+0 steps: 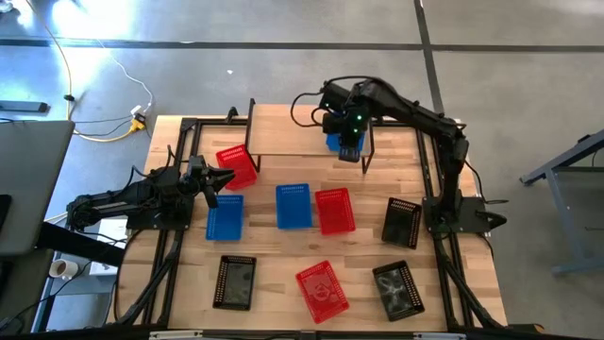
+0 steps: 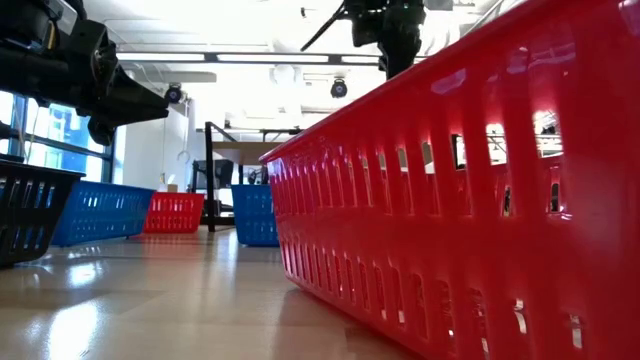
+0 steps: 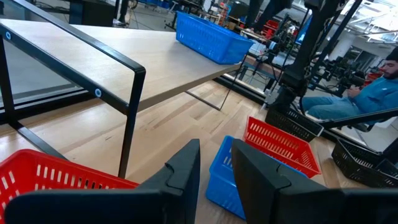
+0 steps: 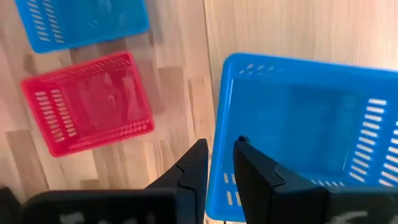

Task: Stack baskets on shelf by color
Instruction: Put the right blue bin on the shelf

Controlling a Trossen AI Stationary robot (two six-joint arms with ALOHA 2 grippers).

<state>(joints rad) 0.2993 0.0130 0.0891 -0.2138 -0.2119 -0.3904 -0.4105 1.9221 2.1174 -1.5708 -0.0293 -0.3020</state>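
The shelf (image 1: 302, 127), a light plank on black legs, stands at the table's far edge. At its right end is a blue basket (image 1: 338, 140), with my right gripper (image 4: 217, 171) above it. Eight more baskets lie scattered on the table in front: red (image 1: 236, 166), blue (image 1: 225, 215), blue (image 1: 293, 205), red (image 1: 334, 210), black (image 1: 403, 222), black (image 1: 235, 281), red (image 1: 322, 288) and black (image 1: 397, 289). My left gripper (image 1: 222, 179) waits at the left, level, beside the far-left red basket. It is open by a narrow gap and holds nothing. My right gripper holds nothing; its fingers are above one side wall of the blue basket. The fingers point down from above. The basket sits roughly level on the shelf's plank (image 4: 298, 31).
The shelf's left and middle parts (image 3: 124, 56) are bare plank. Black frame rails run along the table's left and right sides. In the low view a red basket (image 2: 480, 200) fills the foreground. A person in blue sits beyond the table (image 3: 367, 87).
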